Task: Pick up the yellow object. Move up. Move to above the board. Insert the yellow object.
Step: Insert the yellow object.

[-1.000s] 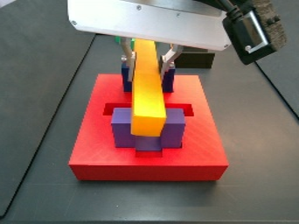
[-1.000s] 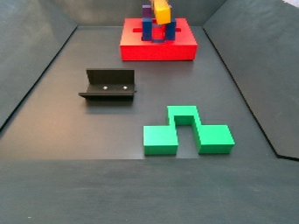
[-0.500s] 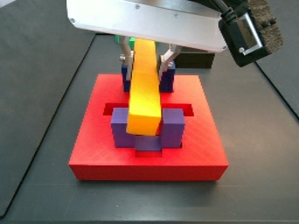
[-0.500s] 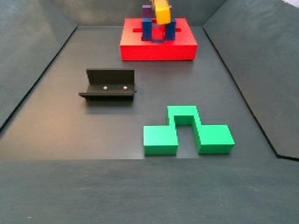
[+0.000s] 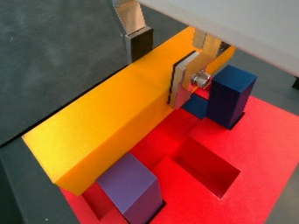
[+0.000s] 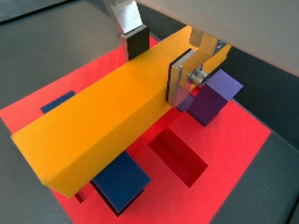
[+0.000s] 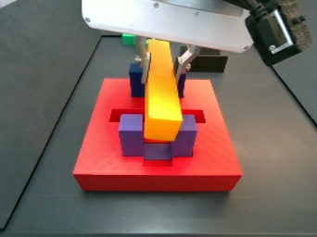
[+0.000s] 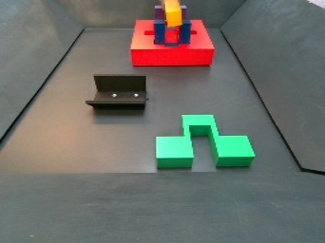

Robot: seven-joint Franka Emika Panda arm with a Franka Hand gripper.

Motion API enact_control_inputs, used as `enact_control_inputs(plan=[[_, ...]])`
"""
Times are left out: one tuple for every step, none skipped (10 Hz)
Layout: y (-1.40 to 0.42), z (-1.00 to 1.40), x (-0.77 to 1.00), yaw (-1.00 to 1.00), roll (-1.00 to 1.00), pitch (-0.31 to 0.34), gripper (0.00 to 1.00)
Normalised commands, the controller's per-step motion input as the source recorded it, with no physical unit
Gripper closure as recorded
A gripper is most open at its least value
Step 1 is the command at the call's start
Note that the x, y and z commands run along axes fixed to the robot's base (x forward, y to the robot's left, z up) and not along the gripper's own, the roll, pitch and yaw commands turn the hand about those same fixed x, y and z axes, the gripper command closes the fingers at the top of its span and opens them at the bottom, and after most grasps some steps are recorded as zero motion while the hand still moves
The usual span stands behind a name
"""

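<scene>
My gripper (image 7: 162,54) is shut on the yellow object (image 7: 162,88), a long yellow-orange bar, and holds it level above the red board (image 7: 99,157). In both wrist views the dark pads (image 5: 140,42) (image 6: 179,77) press the bar's two long sides (image 5: 111,122) (image 6: 100,127). The bar's near end hangs over the purple blocks (image 7: 133,139); its far end is by the blue blocks (image 7: 135,72). I cannot tell whether it touches them. Recessed slots (image 5: 211,166) (image 6: 176,157) show in the board under the bar. In a side view the bar (image 8: 173,13) sits high over the far board (image 8: 172,52).
The fixture (image 8: 118,91) stands on the dark floor left of centre. A green notched block (image 8: 200,140) lies nearer the front. A black block (image 7: 210,65) sits behind the board. Dark walls slope up around the floor.
The gripper and the bar have shifted slightly to the right in a side view, staying over the board. The grip has not changed.
</scene>
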Motion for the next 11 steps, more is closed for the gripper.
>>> enact_control_inputs(plan=[[0.00, -0.04, 0.09, 0.00, 0.05, 0.090, 1.00], [0.00, -0.08, 0.04, 0.00, 0.06, 0.071, 1.00], [0.00, -0.15, 0.00, 0.00, 0.06, 0.040, 1.00], [-0.03, -0.20, 0.07, 0.00, 0.12, 0.090, 1.00], [-0.02, -0.26, 0.04, 0.00, 0.10, 0.067, 1.00], [-0.03, -0.27, 0.01, 0.00, 0.04, 0.024, 1.00], [-0.05, -0.28, 0.02, 0.00, 0.00, 0.014, 1.00], [-0.06, -0.28, 0.02, 0.00, 0.00, 0.019, 1.00], [-0.05, -0.27, 0.01, 0.00, 0.00, 0.014, 1.00], [-0.05, -0.29, 0.04, 0.00, 0.00, 0.010, 1.00], [-0.03, -0.36, 0.09, 0.00, 0.00, 0.000, 1.00]])
